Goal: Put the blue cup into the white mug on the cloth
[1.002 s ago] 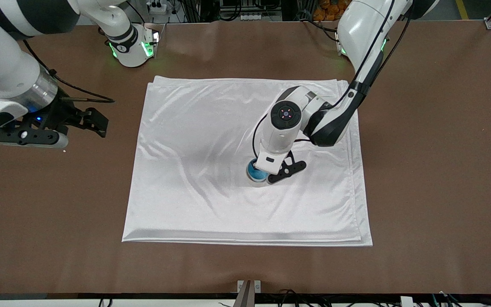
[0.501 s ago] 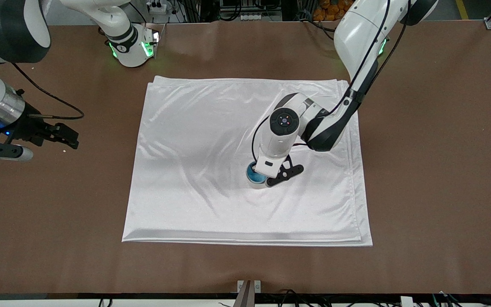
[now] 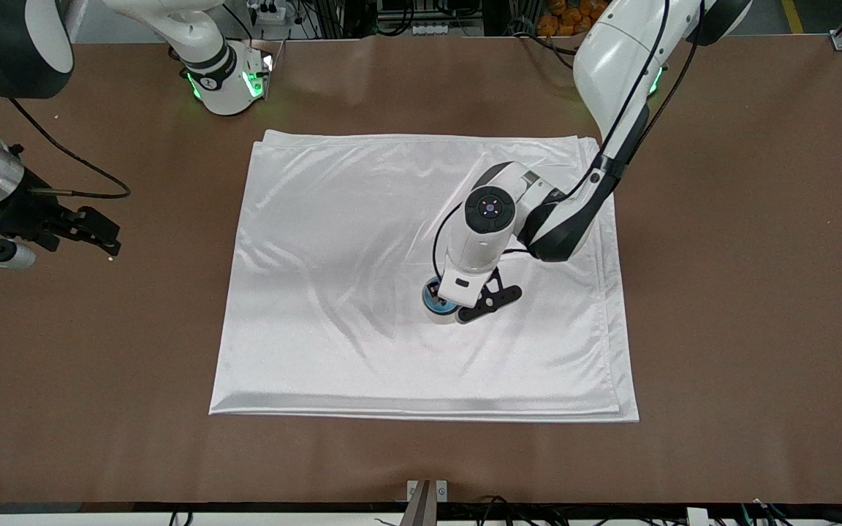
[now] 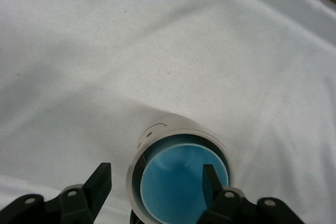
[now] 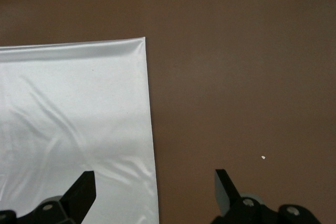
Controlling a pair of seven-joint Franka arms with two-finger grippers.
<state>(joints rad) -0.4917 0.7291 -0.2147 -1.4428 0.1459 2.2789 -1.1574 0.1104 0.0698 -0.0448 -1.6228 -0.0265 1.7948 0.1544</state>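
The blue cup [image 3: 432, 298] sits inside the white mug [image 3: 438, 316], which stands upright on the cloth [image 3: 333, 219] toward the left arm's end. In the left wrist view the blue cup [image 4: 178, 187] fills the mug [image 4: 173, 127] on the cloth [image 4: 157, 40]. My left gripper [image 3: 446, 295] is right over them and open [image 4: 155, 179]: one finger is outside the mug and apart from its wall, the other is over the cup's inside. My right gripper [image 3: 103, 237] is open and empty over bare table past the cloth's edge [image 5: 155, 182].
The brown table [image 3: 721, 292] surrounds the cloth. The right wrist view shows a cloth corner [image 5: 68, 103] and a small white speck [image 5: 263, 157] on the table. The arm bases stand along the table's edge farthest from the front camera.
My right gripper has drawn away from the cloth toward the right arm's end of the table. My left gripper has shifted slightly over the mug; less of the blue cup shows.
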